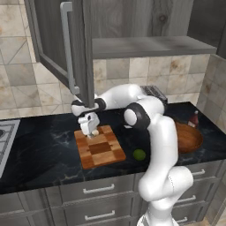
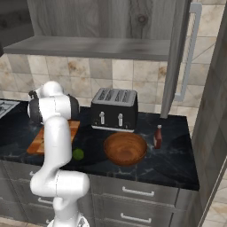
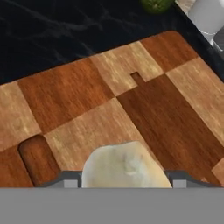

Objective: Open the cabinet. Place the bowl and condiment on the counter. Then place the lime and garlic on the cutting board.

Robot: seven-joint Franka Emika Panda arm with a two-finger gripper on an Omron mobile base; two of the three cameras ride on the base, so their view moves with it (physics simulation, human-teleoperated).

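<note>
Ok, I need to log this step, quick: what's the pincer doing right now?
Pincer: closed on the garlic, just over the cutting board.

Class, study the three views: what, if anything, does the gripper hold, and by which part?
The gripper holds the garlic by the two sides of the bulb, one finger on each, just above the cutting board.

Cabinet (image 1: 66,48): doors open, shelf bare | bowl (image 2: 125,148) and condiment (image 2: 158,136): upright on counter (image 2: 177,164) | garlic (image 3: 124,166): over checkered cutting board (image 1: 99,148) | lime (image 1: 139,154): on counter, just beside board
</note>
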